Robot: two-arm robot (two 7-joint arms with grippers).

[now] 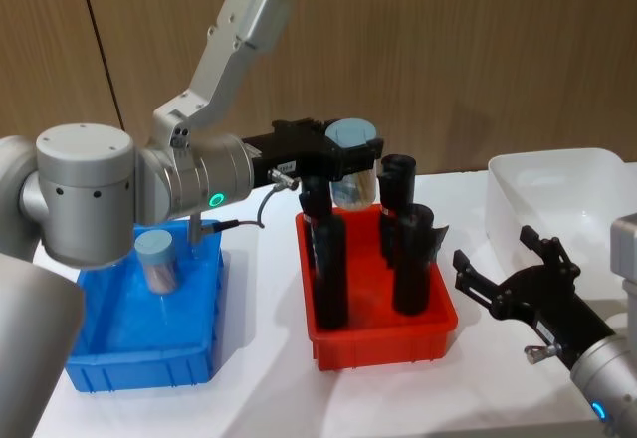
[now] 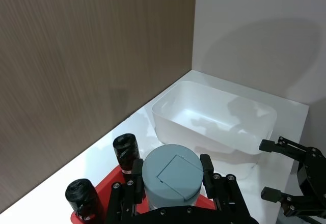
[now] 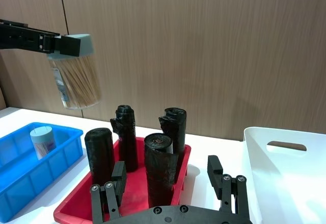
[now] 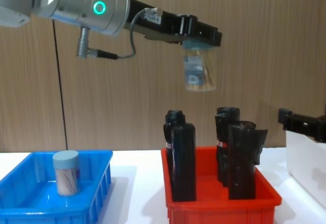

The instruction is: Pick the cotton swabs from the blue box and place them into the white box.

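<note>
Chest view: left claw [image 4: 199, 40] holds cotton swabs [image 4: 199, 72] above tall black bottles [image 4: 182, 155].

A wood-panelled wall [image 1: 448, 50] in warm brown, its grain running upright, rises straight behind the white table [image 1: 259, 388] along the far edge. A thin dark seam [image 1: 102, 45] splits the panelling behind the table's left part. At the table's far right corner the wood meets a plain pale wall [image 2: 254, 10], where soft grey shadows [image 2: 285, 40] lie. The tabletop is smooth and gives back a mild, even light
</note>
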